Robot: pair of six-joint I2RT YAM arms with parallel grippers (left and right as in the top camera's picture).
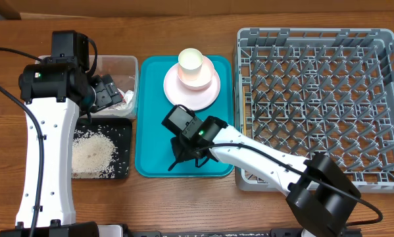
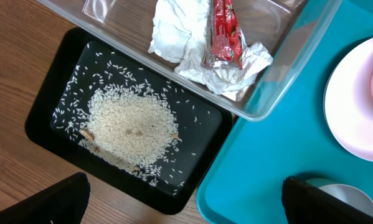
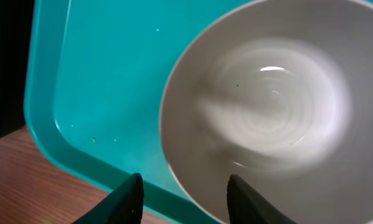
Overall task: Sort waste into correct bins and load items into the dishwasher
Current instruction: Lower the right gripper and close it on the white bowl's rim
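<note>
My right end effector [image 3: 185, 202] stands part open and empty, straddling the bowl [image 3: 267, 112] rim at lower frame; I judge a deeper, square bite needed before lifting.

Right gripper [image 1: 183, 157]: mine, low over the near part of the teal tray [image 1: 150, 131]; finger spread unreadable from above.
Plate [image 1: 210, 92]: round, pale pink, same tray, beyond my right gripper, apart from it.
Cup [image 1: 191, 62]: pale, upright on the plate.
Dish rack [image 1: 321, 105]: grey, right of my right gripper, just beside the tray.
Left gripper [image 1: 108, 92]: mine, above where clear tub [image 1: 121, 66] meets black tray [image 1: 124, 131].
Tissue [image 1: 125, 99]: white, in the tub, just right of my left gripper.
Rice [image 1: 91, 153]: heaped in the black tray, nearer me than my left gripper; loose grains around it.
</note>
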